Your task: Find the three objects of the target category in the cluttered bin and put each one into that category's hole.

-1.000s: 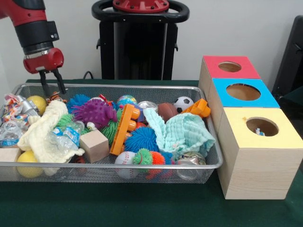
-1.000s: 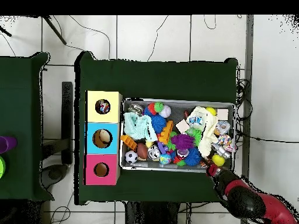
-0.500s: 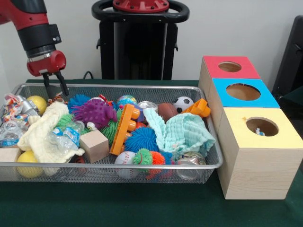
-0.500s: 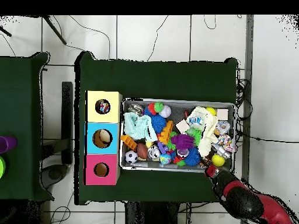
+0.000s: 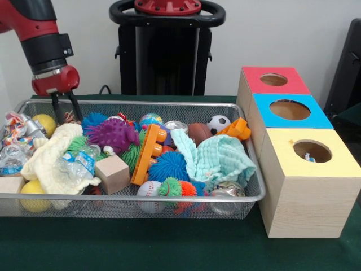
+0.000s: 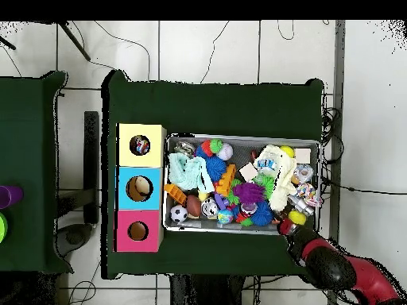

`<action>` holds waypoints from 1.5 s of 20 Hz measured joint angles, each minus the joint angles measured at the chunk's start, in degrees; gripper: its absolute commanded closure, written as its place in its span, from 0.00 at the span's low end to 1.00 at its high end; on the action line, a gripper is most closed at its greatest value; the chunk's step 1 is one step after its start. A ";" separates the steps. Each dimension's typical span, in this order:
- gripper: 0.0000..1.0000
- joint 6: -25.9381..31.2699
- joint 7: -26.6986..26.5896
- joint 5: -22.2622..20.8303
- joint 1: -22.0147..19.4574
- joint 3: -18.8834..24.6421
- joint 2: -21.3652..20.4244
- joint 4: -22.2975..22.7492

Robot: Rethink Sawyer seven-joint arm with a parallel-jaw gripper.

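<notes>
The gripper (image 5: 65, 107) hangs over the far corner of the wire bin (image 5: 141, 199), fingers spread with nothing between them, just above a yellow ball (image 5: 44, 124) and a crinkled wrapper (image 5: 17, 131). Which category is wanted cannot be told (the blue box (image 5: 290, 110), the middle of three, seems to hold something round). To search well, it should descend straight down onto one exposed item, clear of the mesh rim and the cream cloth (image 5: 53, 155).
</notes>
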 measured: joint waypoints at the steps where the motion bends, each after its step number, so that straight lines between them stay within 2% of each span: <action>1: 0.00 0.00 0.00 0.03 0.86 -0.01 0.58 -1.20; 8: 0.00 1.22 0.00 1.70 5.02 -0.01 3.84 -7.51; 18: 0.00 8.01 0.00 5.67 6.62 0.02 4.38 -11.28; 30: 0.00 20.96 -0.01 11.17 6.87 1.41 6.88 -17.17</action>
